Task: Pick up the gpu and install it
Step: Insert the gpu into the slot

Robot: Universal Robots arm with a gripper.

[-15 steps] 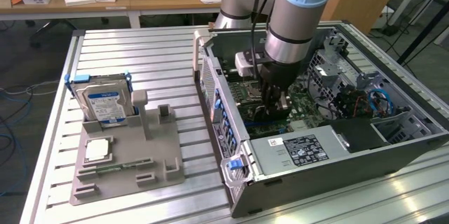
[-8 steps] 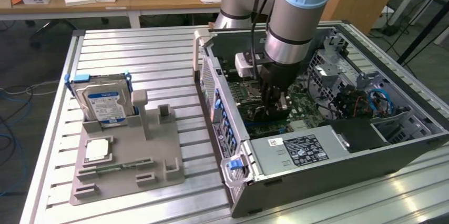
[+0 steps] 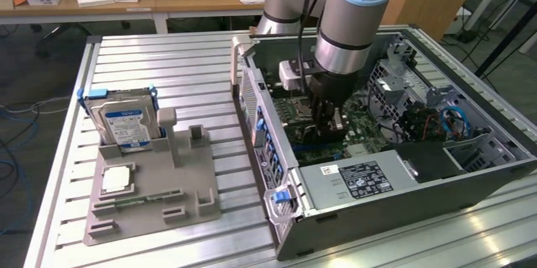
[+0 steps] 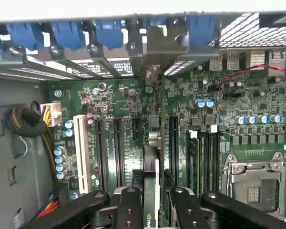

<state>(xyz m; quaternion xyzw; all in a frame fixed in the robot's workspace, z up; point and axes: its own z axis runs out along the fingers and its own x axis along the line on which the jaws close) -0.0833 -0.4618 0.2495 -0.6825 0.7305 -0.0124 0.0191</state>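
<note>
Gripper clamped on gpu, fingers either side of its top edge. Card is edge-on inside the case, low over the board slots, bracket end twd the blue latches on the case's rear wall. To do it well, imo: card upright & parallel w/ slots, bracket into the rear gap, push straight down, no twist. Writing: green logo on gpu edge, PSU sticker and hdd blue label, none legible.
</note>
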